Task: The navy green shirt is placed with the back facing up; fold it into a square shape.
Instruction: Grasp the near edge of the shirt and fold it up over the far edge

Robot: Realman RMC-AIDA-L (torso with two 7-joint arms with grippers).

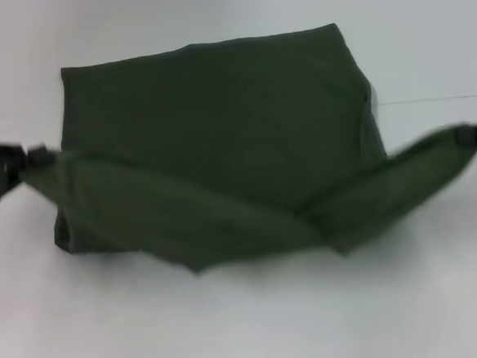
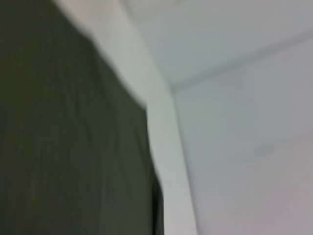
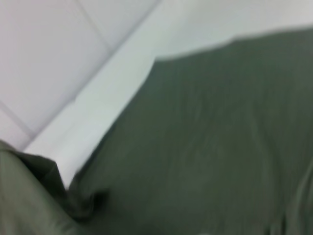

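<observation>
Head view shows the shirt (image 1: 218,123) partly folded on the white bench (image 1: 249,326), its near edge lifted slack between the left claw (image 1: 32,158) and right claw (image 1: 465,136), each pinching a corner, the flat body lying beyond both, equally near.

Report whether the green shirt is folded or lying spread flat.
Partly folded, mid-fold. The navy green shirt has its near edge lifted off the table, held slack between the left gripper and right gripper.
</observation>
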